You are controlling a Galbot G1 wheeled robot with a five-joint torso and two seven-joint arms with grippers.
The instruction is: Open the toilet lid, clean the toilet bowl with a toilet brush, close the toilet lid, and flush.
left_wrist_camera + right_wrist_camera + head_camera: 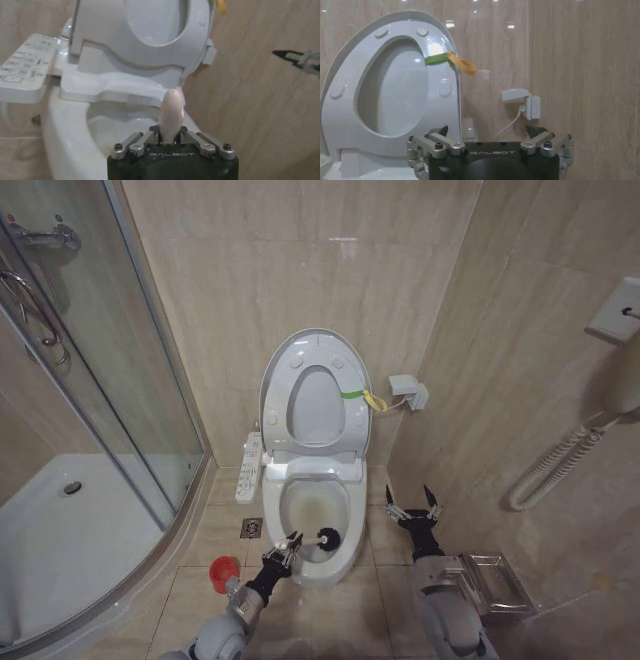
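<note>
White and glossy, the toilet lid (315, 395) is raised upright against the tiled wall with the seat ring folded up against it — a green strap and yellow loop (366, 397) are seen at its right edge. Below the lid, the toilet bowl (318, 520) lies uncovered, with a brownish stain inside. The toilet brush (322, 538) is held by the left gripper (283, 551), whose fingers are clamped on the pale handle; the black bristle head is placed at the bowl's front rim. A red holder (224, 571) stands on the floor to the left of the bowl, near the left arm. To the right of the bowl, the right gripper (414, 507) is held above the floor with fingers spread apart, nothing between them. A bidet control panel (248, 468) is mounted on the bowl's left side.
</note>
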